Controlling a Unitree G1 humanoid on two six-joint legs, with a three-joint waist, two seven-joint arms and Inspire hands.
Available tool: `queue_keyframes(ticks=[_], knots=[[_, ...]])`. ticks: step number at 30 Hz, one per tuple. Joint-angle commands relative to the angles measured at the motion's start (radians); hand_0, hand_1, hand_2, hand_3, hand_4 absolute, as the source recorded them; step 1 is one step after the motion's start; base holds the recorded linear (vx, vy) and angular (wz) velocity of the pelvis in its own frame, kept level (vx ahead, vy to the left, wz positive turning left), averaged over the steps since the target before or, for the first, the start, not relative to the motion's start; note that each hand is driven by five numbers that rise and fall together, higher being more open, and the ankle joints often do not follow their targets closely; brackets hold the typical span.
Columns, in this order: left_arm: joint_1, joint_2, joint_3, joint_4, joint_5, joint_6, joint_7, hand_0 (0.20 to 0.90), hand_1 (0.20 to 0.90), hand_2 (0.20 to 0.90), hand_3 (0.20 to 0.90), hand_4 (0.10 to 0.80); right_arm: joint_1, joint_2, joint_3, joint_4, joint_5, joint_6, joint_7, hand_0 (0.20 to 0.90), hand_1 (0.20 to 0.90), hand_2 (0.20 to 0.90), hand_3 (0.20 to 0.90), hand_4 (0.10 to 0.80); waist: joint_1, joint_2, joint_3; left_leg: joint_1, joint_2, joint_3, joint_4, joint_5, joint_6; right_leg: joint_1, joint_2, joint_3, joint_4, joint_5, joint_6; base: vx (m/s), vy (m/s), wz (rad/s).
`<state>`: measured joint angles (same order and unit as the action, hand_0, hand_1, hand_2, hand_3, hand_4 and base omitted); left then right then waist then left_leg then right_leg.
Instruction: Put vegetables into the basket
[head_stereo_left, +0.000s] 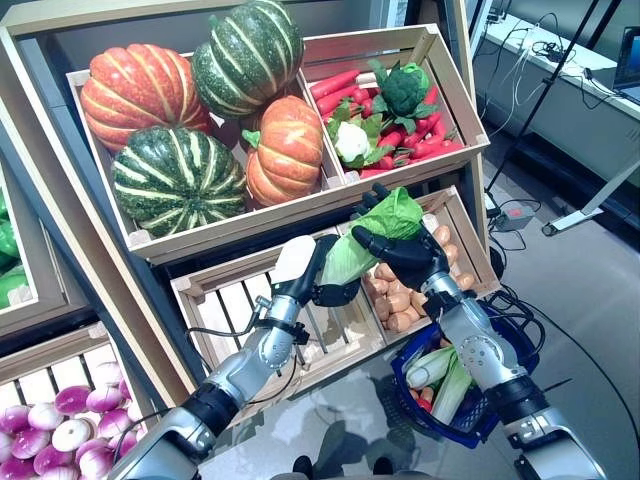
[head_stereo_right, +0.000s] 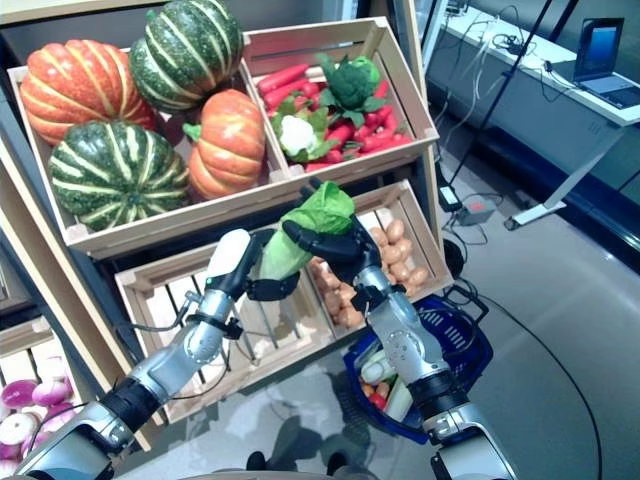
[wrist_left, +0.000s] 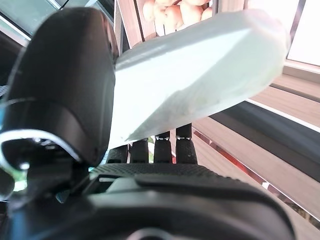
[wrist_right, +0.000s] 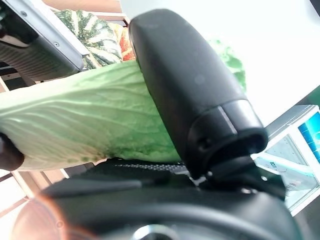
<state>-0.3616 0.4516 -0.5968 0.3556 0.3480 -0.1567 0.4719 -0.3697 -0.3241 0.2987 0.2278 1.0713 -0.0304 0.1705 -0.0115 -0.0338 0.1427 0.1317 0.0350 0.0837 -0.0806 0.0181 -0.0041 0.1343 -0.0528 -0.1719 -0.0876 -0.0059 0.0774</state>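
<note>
Nearest the robot, low on its right side, a blue basket (head_stereo_left: 505, 395) sits on the grey floor (head_stereo_left: 590, 290), partly covered by the right forearm; pale green and white vegetables and something red lie inside it, too hidden to identify. Above and just beyond the basket, both hands meet on one leafy green cabbage (head_stereo_left: 372, 235) held in the air in front of the lower shelf. The left hand (head_stereo_left: 318, 280) has its thumb and fingers curled around the pale stalk end, and the right hand (head_stereo_left: 405, 258) has its fingers spread open against the leafy top; both wrist views show this, though the fingertips are hidden behind the leaves. Behind the hands, a slatted lower crate (head_stereo_left: 250, 305) shows bare boards, and the crate of potatoes (head_stereo_left: 395, 300) beside it is half screened by the right hand. At lower left, purple onions (head_stereo_left: 60, 425) are cut off by the frame edge. Farther up, a crate holds orange and green striped pumpkins (head_stereo_left: 180, 120); its neighbour holds red peppers with broccoli and cauliflower (head_stereo_left: 385, 115). Beyond the rack stand a white desk (head_stereo_right: 560, 95) and a laptop (head_stereo_right: 600, 45).
</note>
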Motion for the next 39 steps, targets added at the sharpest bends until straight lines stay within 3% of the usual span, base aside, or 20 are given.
queue_keyframes(ticks=[1, 25, 26, 27, 34, 39], knots=[[-0.1, -0.039, -0.102, -0.005, 0.052, -0.124, 0.019, 0.3, 0.3, 0.3, 0.3, 0.4, -0.183, 0.087, -0.065, -0.072, 0.088, -0.176, 0.023, 0.3, 0.3, 0.3, 0.3, 0.4, 0.004, -0.016, -0.099, -0.025, -0.02, -0.016, -0.001, -0.002, 0.0, -0.012, -0.008, 0.018, 0.023, 0.049, -0.029, 0.0, 0.0, 0.0], [-0.08, -0.011, -0.053, -0.06, 0.013, -0.103, 0.045, 0.3, 0.3, 0.3, 0.3, 0.4, -0.157, 0.078, -0.104, -0.069, 0.148, -0.207, 0.032, 0.3, 0.3, 0.3, 0.3, 0.4, 0.007, -0.01, -0.097, -0.034, -0.019, -0.021, -0.002, 0.011, -0.002, -0.019, -0.01, 0.024, 0.011, 0.07, -0.029, -0.001, -0.001, 0.01], [-0.077, -0.008, -0.049, -0.061, 0.011, -0.103, 0.044, 0.404, 0.404, 0.404, 0.404, 0.469, -0.155, 0.078, -0.108, -0.07, 0.146, -0.21, 0.028, 0.3, 0.3, 0.3, 0.3, 0.4, 0.008, -0.009, -0.096, -0.034, -0.019, -0.021, -0.002, 0.011, -0.002, -0.019, -0.01, 0.024, 0.011, 0.071, -0.028, 0.0, 0.0, 0.0], [-0.076, -0.007, -0.045, -0.064, 0.007, -0.095, 0.041, 0.9, 0.9, 0.9, 0.9, 0.8, -0.154, 0.076, -0.112, -0.068, 0.142, -0.213, 0.022, 0.3, 0.3, 0.3, 0.3, 0.4, 0.009, -0.009, -0.097, -0.034, -0.019, -0.022, -0.003, 0.011, -0.002, -0.019, -0.01, 0.023, 0.01, 0.071, -0.028, 0.0, 0.0, 0.0], [-0.05, 0.019, -0.018, -0.072, 0.013, -0.085, -0.001, 0.9, 0.9, 0.9, 0.9, 0.8, -0.129, 0.034, -0.148, -0.066, 0.086, -0.214, 0.002, 0.3, 0.3, 0.3, 0.3, 0.4, 0.005, -0.008, -0.099, -0.032, -0.018, -0.02, -0.006, 0.009, -0.001, -0.022, -0.01, 0.027, 0.008, 0.074, -0.026, 0.013, -0.001, 0.0], [-0.011, 0.072, 0.022, -0.073, 0.024, -0.087, -0.041, 0.9, 0.9, 0.9, 0.9, 0.8, -0.079, -0.009, -0.19, -0.052, 0.053, -0.206, 0.003, 0.3, 0.3, 0.3, 0.3, 0.4, 0.001, -0.003, -0.1, -0.031, -0.015, -0.015, -0.007, 0.011, -0.002, -0.024, -0.009, 0.031, 0.008, 0.075, -0.024, 0.011, 0.001, 0.0]])
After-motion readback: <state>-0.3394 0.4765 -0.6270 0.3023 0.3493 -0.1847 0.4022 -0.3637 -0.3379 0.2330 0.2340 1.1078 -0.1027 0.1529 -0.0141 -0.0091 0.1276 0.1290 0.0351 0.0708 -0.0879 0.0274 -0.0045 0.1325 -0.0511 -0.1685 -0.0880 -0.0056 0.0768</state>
